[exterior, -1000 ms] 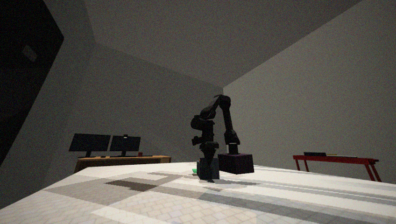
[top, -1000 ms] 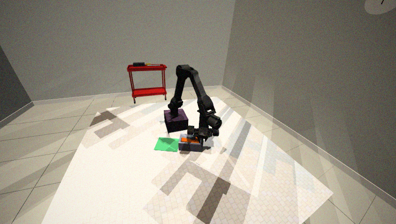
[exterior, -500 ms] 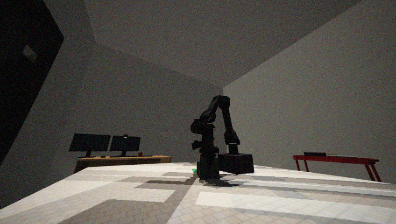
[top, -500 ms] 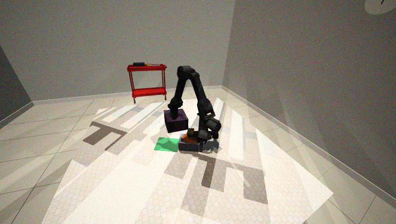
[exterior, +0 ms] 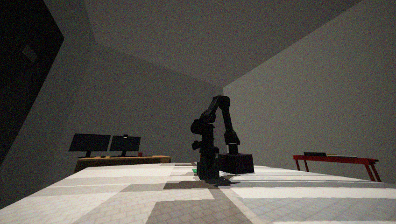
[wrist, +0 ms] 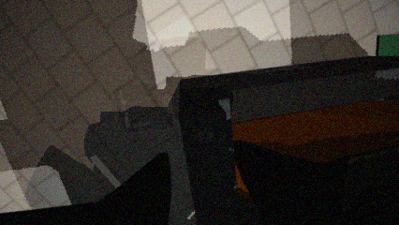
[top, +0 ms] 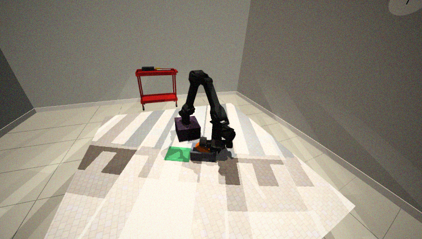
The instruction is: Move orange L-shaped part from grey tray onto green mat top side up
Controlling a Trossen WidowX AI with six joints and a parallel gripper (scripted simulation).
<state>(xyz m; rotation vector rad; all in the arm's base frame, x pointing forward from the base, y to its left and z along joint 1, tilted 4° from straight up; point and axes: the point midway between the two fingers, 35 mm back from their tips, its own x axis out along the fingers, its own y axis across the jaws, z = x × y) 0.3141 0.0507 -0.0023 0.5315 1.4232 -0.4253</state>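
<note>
The orange part (top: 201, 147) (wrist: 318, 127) is tilted in the grey tray (top: 202, 156) (exterior: 208, 170) (wrist: 290, 73). Its end nearer the mat stands above the tray's rim in the top view. My gripper (top: 214, 149) (wrist: 200, 154) points down, with its fingers low at the tray's far end from the mat, over the part's L-shaped end. The fingers are partly open with nothing pinched between them. The tips and their contact with the part are hidden or too dark to see. The green mat (top: 176, 154) (exterior: 194, 171) (wrist: 389, 45) lies flat beside the tray.
The arm stands on a dark purple block (top: 187, 130) (exterior: 238, 163) behind the tray and mat. A red cart (top: 157, 98) (exterior: 336, 158) stands beyond the table. A desk (exterior: 122, 160) with two monitors is in the background.
</note>
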